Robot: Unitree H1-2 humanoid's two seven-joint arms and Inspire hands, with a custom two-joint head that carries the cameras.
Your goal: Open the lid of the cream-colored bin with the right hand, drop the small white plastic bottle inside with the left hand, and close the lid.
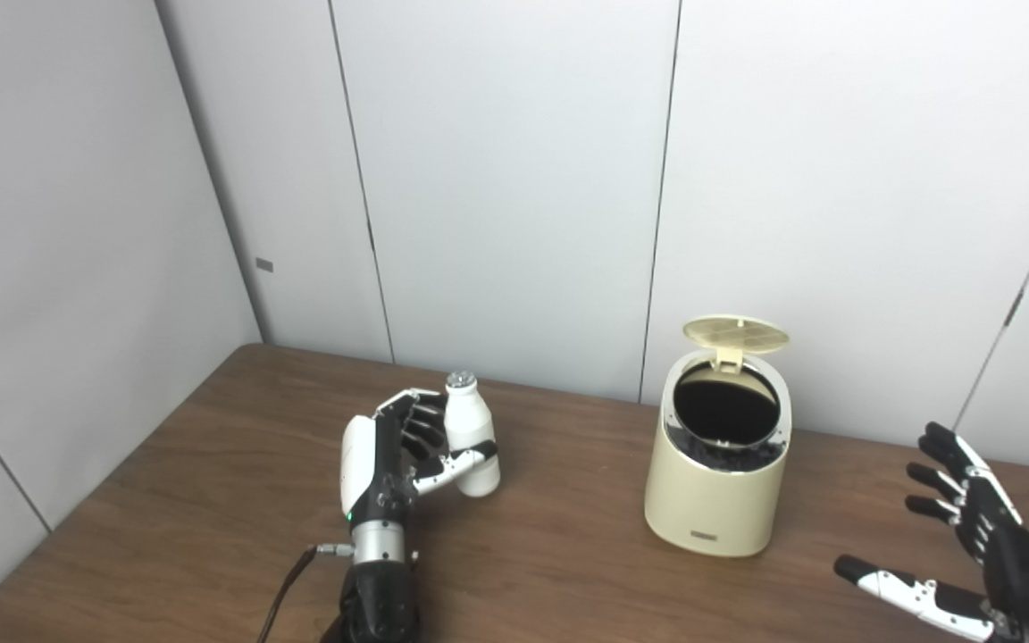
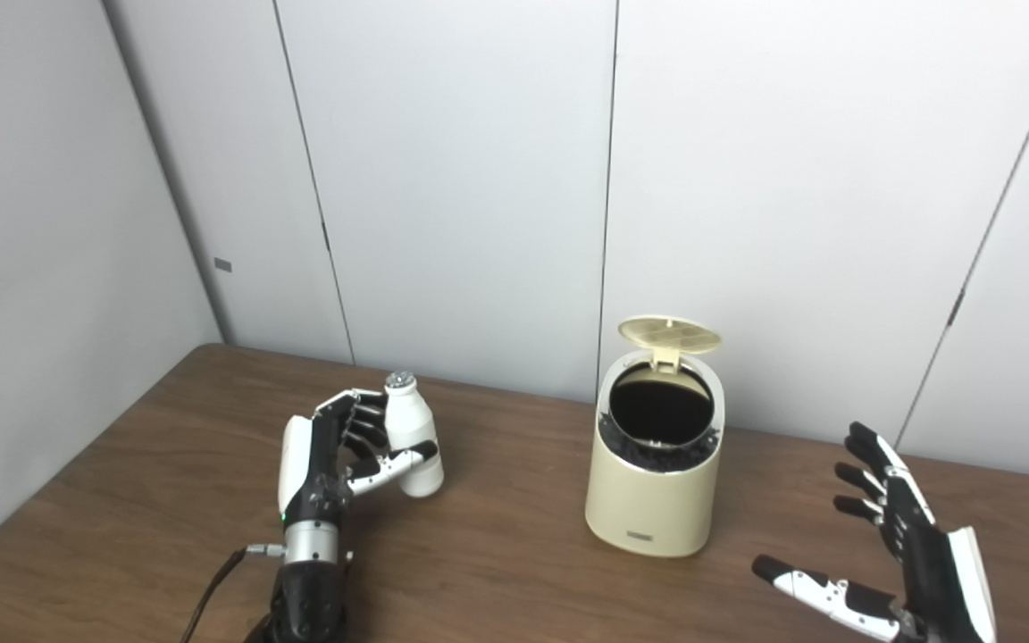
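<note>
The small white plastic bottle [image 1: 471, 439] was found upright on the table [image 1: 211, 500], well left of the cream-colored bin [image 1: 716, 473]. The left hand [image 1: 389, 460] was wrapped about the bottle's body, fingers behind it and thumb across its front. Whether the base was lifted clear of the wood could not be told.

The bin's lid [image 1: 736, 333] was standing open, tipped back on its rear hinge, and the dark mouth was exposed. The right hand [image 1: 970, 545] was held spread and empty, near the bin's right side and touching nothing.

Handling, judged only: the bottle was taken to be light and rigid, with a smooth, probably slippery wall. The grip about the wide mid-body, below the shoulder and the silvery cap [image 1: 460, 379], was judged the sound one; the narrow neck would offer less purchase. Crushing was thought unlikely, tipping or slipping more so. The lid was judged thin and light, best pushed down at its raised front edge.

Not made out: the bin's interior, which read as black only; a dark liner seemed bunched at the rim [image 2: 622, 433]. The small label [image 1: 707, 537] low on the bin's front was unreadable. The right hand's wrist was cut off by the frame edge, and the left fingertips were hidden behind the bottle.
</note>
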